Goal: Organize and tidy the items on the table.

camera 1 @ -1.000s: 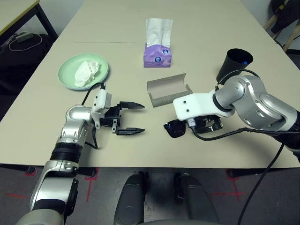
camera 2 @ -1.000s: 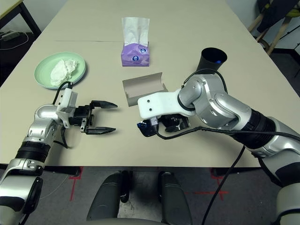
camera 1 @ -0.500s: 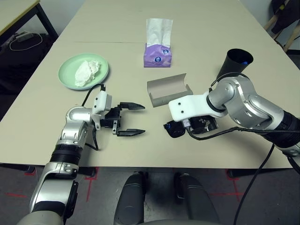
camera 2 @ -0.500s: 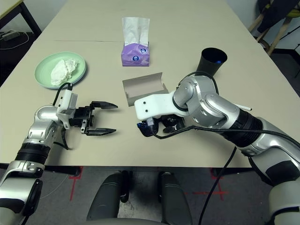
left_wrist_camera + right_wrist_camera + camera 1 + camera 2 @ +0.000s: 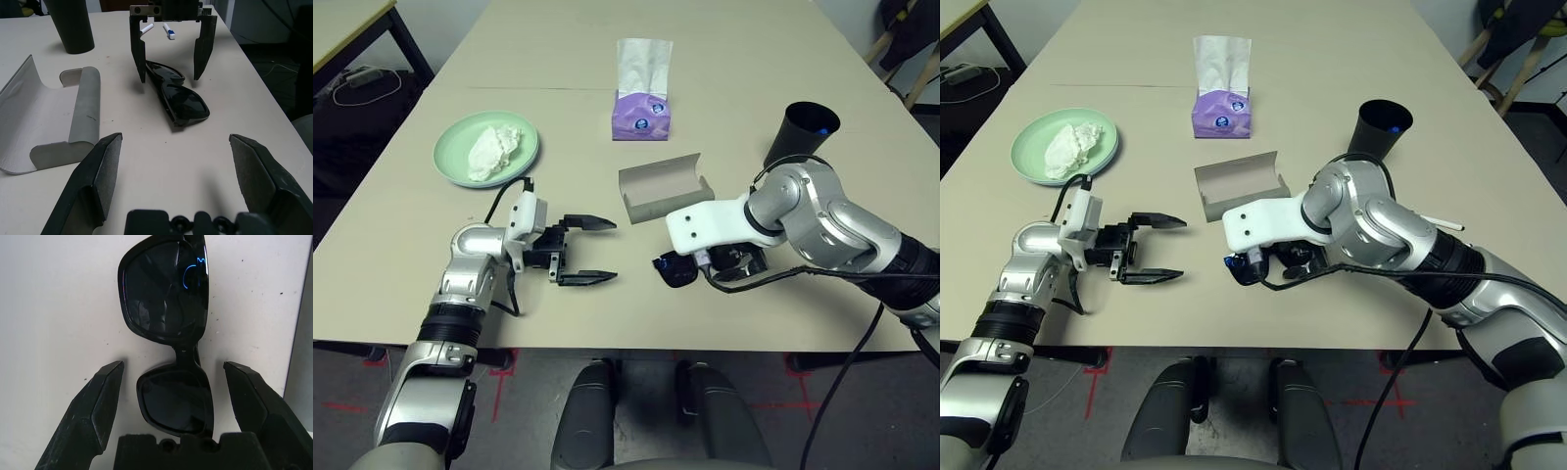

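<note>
on the table (image 5: 568, 196) there are two round plates (image 5: 458, 155), one crumpled tissue (image 5: 494, 153), one tissue box (image 5: 641, 117) and one open glasses case (image 5: 661, 196). there is one pair of sunglasses (image 5: 178, 338), one black cup (image 5: 803, 132) and two pens (image 5: 168, 31).

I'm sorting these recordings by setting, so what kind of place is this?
Probably a robotics lab or test room: robot arms reach over a large beige table, red tape marks are on the grey floor, and everyday items like a tissue box sit out.
</note>
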Available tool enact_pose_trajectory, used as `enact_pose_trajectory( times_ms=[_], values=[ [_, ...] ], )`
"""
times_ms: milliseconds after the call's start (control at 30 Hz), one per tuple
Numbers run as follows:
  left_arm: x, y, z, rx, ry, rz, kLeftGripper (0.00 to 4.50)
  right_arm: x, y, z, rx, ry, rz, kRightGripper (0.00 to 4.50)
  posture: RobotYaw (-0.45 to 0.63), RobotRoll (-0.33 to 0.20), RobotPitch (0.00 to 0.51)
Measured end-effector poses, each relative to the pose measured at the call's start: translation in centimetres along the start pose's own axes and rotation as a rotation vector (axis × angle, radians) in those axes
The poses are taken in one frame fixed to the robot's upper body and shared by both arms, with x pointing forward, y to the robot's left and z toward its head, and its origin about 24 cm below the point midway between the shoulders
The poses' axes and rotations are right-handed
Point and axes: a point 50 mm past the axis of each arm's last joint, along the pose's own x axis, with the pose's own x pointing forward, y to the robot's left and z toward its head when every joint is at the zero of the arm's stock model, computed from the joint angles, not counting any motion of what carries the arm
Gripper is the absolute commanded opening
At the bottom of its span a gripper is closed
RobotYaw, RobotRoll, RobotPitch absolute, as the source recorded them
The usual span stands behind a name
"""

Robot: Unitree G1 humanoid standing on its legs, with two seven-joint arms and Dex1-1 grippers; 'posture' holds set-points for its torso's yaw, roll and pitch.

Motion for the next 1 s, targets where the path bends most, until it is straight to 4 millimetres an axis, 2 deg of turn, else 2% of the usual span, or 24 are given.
enact_pose_trajectory(
  times_ms=[100,367,433,833,900,1000],
  values=[
    [0.0,0.0,0.0,0.000,0.000,0.002,4.50,0.0,0.0,0.0,0.002,0.005,-0.002,3.86,0.10,0.000,0.181],
    [0.1,-0.1,-0.1,-0.005,0.002,0.000,4.50,0.1,0.0,0.1,0.004,0.002,-0.002,0.80,0.10,0.000,0.179],
    [0.1,-0.1,-0.1,-0.005,0.003,0.000,4.50,-0.2,-0.2,0.1,0.006,-0.003,-0.011,0.39,0.10,0.000,0.179],
    [0.1,-0.1,-0.1,-0.005,0.003,-0.001,4.50,-0.7,-0.3,-0.1,0.025,-0.011,-0.011,0.39,0.09,0.000,0.168],
    [0.1,-0.1,-0.1,-0.005,0.003,-0.001,4.50,-1.3,-0.6,-0.5,0.033,-0.009,-0.026,0.39,0.09,0.000,0.165],
    [0.1,-0.1,-0.1,-0.008,0.003,0.000,4.50,-3.3,-1.4,-0.8,0.026,-0.006,-0.084,0.39,0.08,0.000,0.158]
  ],
)
